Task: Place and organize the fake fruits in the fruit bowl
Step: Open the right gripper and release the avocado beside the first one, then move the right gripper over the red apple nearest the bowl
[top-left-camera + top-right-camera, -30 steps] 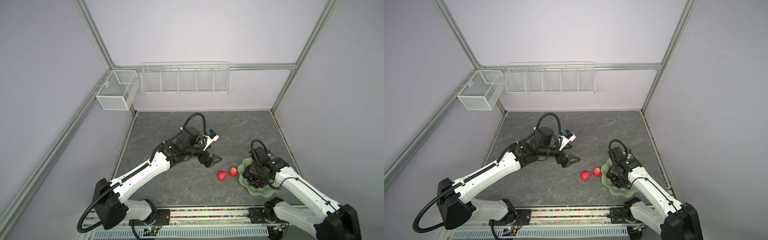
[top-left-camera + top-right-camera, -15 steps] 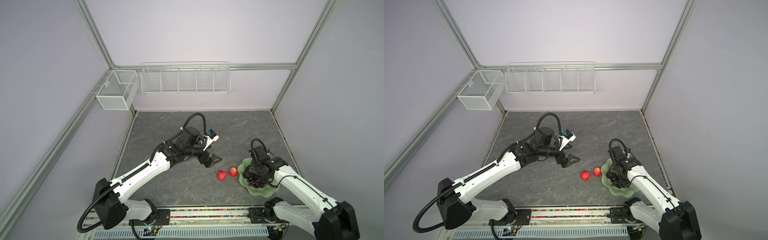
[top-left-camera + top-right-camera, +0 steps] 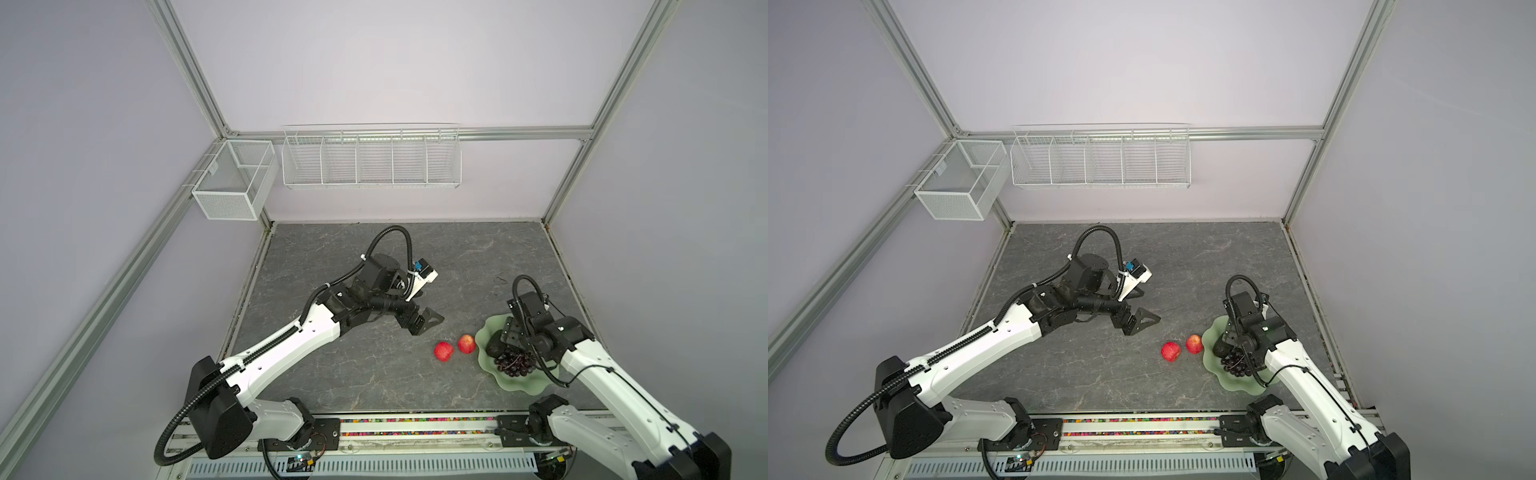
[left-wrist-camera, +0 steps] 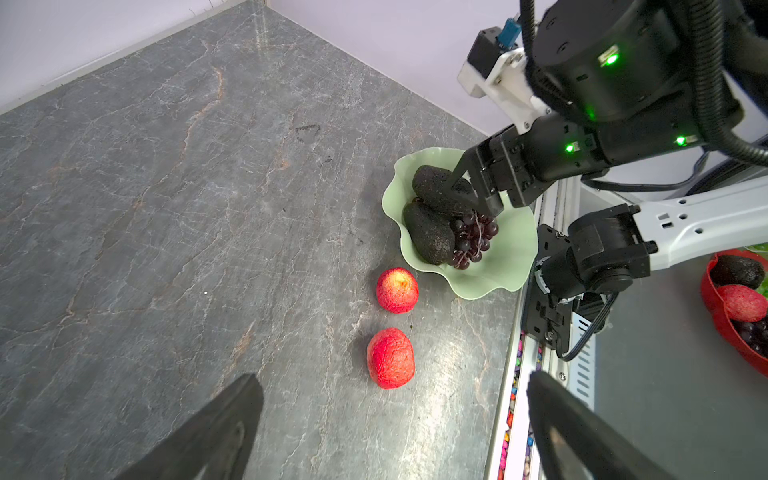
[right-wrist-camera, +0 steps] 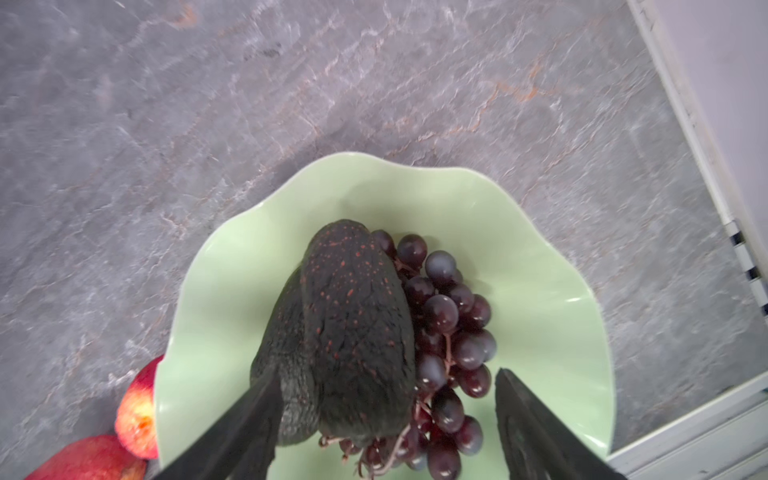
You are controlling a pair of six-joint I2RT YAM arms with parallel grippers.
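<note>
The pale-green fruit bowl (image 3: 519, 384) (image 3: 1241, 384) (image 4: 503, 270) (image 5: 540, 291) sits at the table's front right. In it, one avocado (image 5: 357, 316) (image 4: 438, 189) rests on top of a second avocado (image 5: 282, 357) (image 4: 428, 235) and against the purple grapes (image 5: 453, 328) (image 4: 473, 239) (image 3: 513, 363). My right gripper (image 5: 386, 374) (image 3: 505, 336) (image 3: 1229, 336) hangs open over them, its jaws on either side of the top avocado and the grapes. Two red apples (image 3: 444, 351) (image 3: 467, 343) (image 4: 390, 358) (image 4: 397, 289) lie on the table just left of the bowl. My left gripper (image 4: 392, 386) (image 3: 428, 326) stands open and empty above the table, a little short of the nearer apple.
Two white wire baskets (image 3: 372, 158) (image 3: 232, 183) hang on the back and left walls. The front rail (image 3: 415, 428) runs close in front of the bowl and the side wall stands just to its right. Past the table edge, a red bowl (image 4: 735, 307) holds other fruit.
My right gripper's jaws have spread apart over the bowl and let go of the top avocado, which now lies on the other fruit. The left arm has stayed put.
</note>
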